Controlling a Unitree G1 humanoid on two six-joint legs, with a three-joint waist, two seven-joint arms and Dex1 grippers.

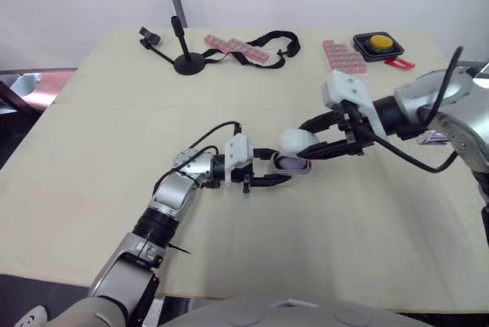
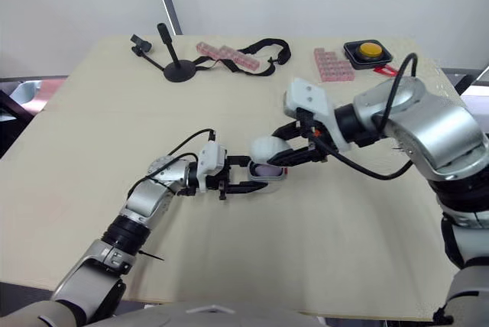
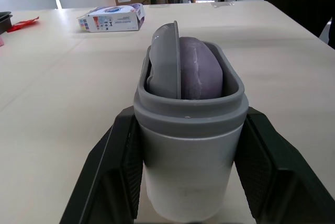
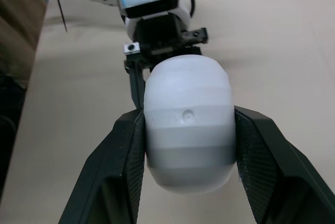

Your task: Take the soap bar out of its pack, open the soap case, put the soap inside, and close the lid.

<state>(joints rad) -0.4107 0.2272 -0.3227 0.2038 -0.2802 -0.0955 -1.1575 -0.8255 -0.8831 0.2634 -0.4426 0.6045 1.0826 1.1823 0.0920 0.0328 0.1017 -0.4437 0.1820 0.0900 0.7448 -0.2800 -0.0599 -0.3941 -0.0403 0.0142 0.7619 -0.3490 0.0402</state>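
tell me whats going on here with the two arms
The left gripper is shut on the grey soap case, which is open with the purple soap bar inside. The right gripper holds the case's lid close beside the opening, not yet closed on it. The soap's pack lies on the table.

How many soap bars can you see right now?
1. The purple soap bar stands inside the grey case base gripped by the left end effector. The right end effector holds the lid. The soap pack lying on the table might hide another; I can't tell.
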